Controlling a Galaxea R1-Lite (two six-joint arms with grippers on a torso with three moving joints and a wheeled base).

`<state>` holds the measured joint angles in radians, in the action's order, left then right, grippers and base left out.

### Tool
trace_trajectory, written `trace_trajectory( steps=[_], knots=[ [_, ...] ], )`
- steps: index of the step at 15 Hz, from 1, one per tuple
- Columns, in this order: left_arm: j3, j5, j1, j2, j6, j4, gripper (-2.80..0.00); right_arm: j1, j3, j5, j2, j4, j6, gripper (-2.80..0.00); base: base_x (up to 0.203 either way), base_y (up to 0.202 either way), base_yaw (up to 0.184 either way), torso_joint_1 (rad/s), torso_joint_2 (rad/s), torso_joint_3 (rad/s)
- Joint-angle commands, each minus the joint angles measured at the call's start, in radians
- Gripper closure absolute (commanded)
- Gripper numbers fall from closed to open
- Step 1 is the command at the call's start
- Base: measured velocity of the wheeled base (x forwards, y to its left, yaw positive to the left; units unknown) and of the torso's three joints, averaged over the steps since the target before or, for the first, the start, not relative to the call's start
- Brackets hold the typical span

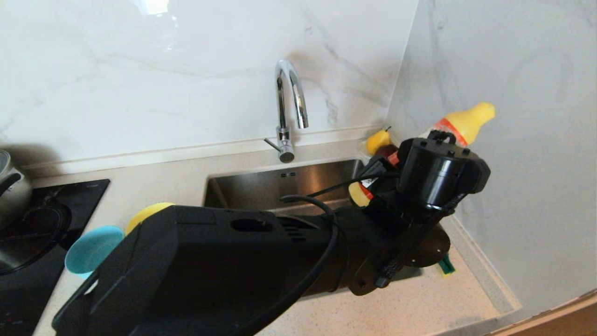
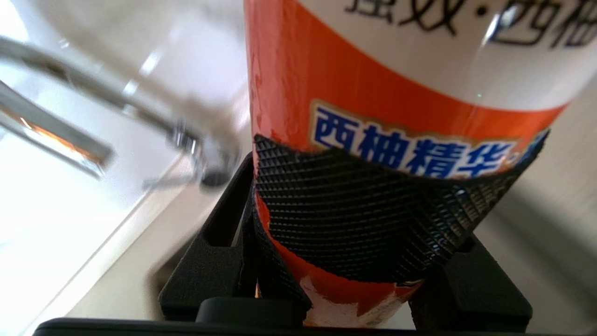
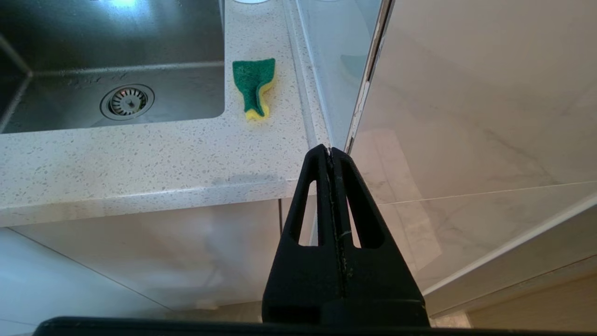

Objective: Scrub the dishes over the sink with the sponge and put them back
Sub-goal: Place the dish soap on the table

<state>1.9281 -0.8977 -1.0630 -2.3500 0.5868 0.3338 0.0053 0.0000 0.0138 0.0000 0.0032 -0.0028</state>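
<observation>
My left gripper (image 2: 368,200) is shut on a yellow detergent bottle with an orange label (image 2: 373,84), its ribbed pads pressed against the label. In the head view the left arm reaches across the sink (image 1: 261,186) and holds the bottle (image 1: 466,122) tilted above the sink's right rim. The sponge (image 3: 254,88), green face up on yellow foam, lies on the counter right of the sink; only a corner of the sponge (image 1: 447,266) peeks from under the wrist. A yellow bowl (image 1: 144,214) and a teal bowl (image 1: 91,249) sit left of the sink. My right gripper (image 3: 330,151) hangs shut and empty below the counter's front edge.
The chrome faucet (image 1: 289,107) arches over the sink's back. A steel pot (image 1: 9,186) stands on the black cooktop (image 1: 37,224) at far left. A yellow fruit (image 1: 378,140) sits in the back right corner. A marble wall (image 1: 513,140) closes the right side.
</observation>
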Motion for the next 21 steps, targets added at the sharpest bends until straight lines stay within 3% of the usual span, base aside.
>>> trace_trajectory(
  steps=[1, 6, 14, 17, 21],
  knots=[
    [0.0, 0.027, -0.004, 0.043, 0.002, 0.039, 0.0, -0.001, 0.0, 0.0, 0.0, 0.0, 0.0, 0.0, 0.0, 0.0, 0.0, 0.0, 0.0, 0.0],
    [0.001, 0.144, -0.012, 0.132, -0.003, 0.12, 0.0, -0.001, 0.0, 0.0, 0.0, 0.0, 0.0, 0.0, 0.0, 0.0, 0.0, 0.0, 0.0, 0.0],
    [0.0, 0.209, -0.005, 0.315, -0.017, 0.171, 0.0, 0.001, 0.0, 0.0, 0.0, 0.0, 0.0, 0.0, 0.0, 0.0, 0.0, 0.0, 0.0, 0.0],
    [-0.001, 0.208, 0.023, 0.388, -0.052, 0.167, 0.0, 0.001, 0.0, 0.0, 0.0, 0.0, 0.0, 0.0, 0.0, 0.0, 0.0, 0.0, 0.0, 0.0],
    [-0.016, 0.214, 0.125, 0.455, -0.057, 0.14, 0.0, -0.001, 0.0, 0.0, 0.0, 0.0, 0.0, 0.0, 0.0, 0.0, 0.0, 0.0, 0.0, 0.0]
  ],
)
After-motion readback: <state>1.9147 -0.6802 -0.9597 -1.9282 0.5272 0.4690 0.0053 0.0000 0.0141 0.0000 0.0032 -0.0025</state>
